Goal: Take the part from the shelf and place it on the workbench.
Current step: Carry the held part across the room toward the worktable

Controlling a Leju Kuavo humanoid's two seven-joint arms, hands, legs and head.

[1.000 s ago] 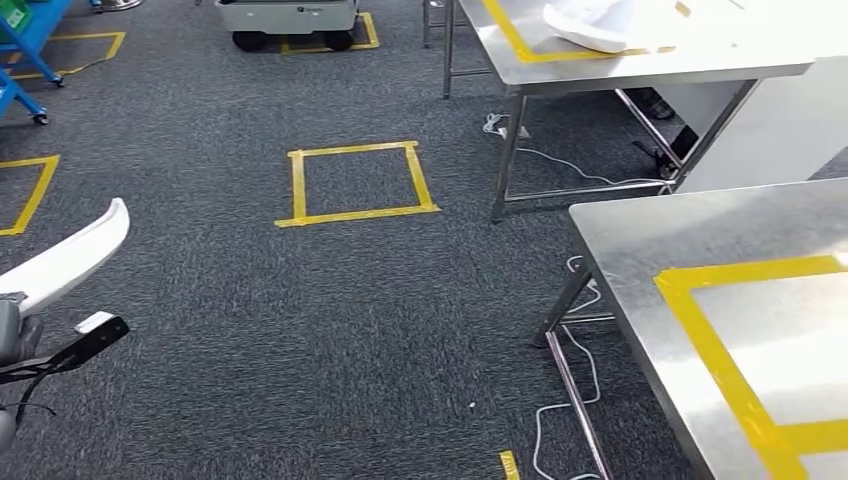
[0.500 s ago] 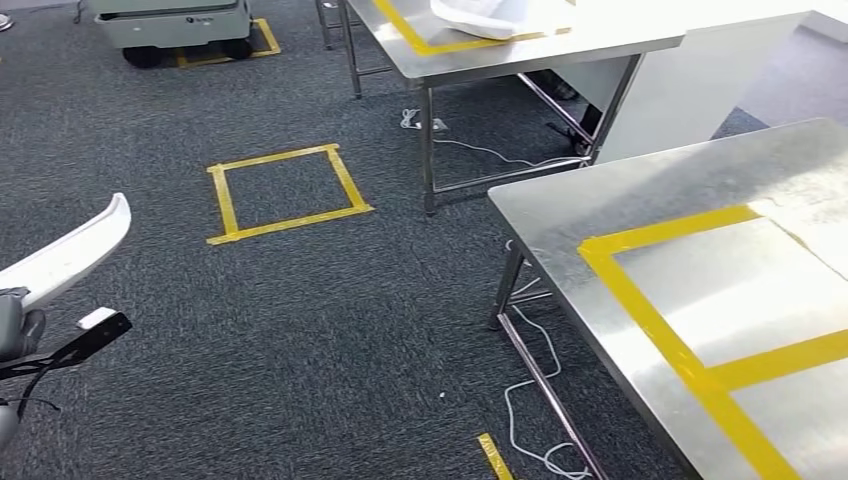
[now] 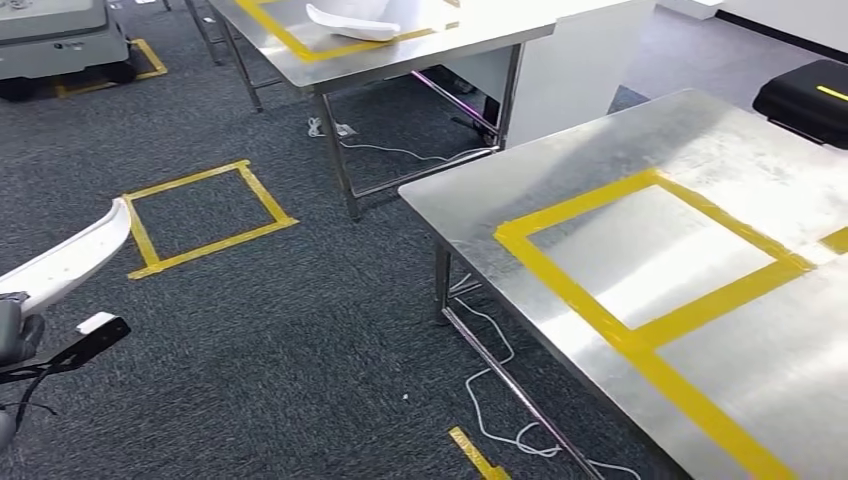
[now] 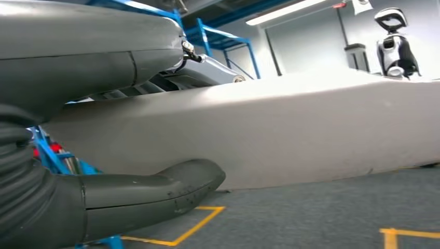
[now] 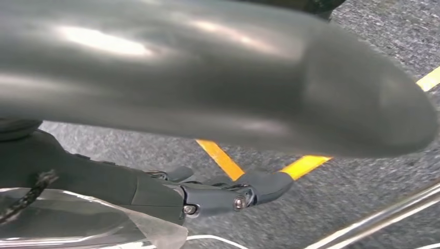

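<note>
The part (image 3: 72, 260) is a long, curved white shell at the left edge of the head view. My left hand (image 3: 12, 332) holds its near end low at my side. In the left wrist view the part (image 4: 301, 132) runs across the picture, gripped between my left hand's thumb (image 4: 155, 194) and the fingers (image 4: 104, 62) on its other side. The steel workbench (image 3: 690, 150), marked with a yellow tape rectangle (image 3: 640, 250), stands to my right front. My right hand (image 5: 228, 194) hangs over the carpet with nothing in it, its fingers loosely extended.
A second steel table (image 3: 470, 45) at the back carries another white part (image 3: 350, 20). A yellow tape square (image 3: 205, 215) marks the carpet. White cables (image 3: 500, 400) lie under the workbench. A grey wheeled cart (image 3: 55, 45) stands far left, a black object (image 3: 810, 95) far right.
The camera has turned right: floor square and tables slid left, and the workbench now takes up more of the picture. The part stays in my left hand.
</note>
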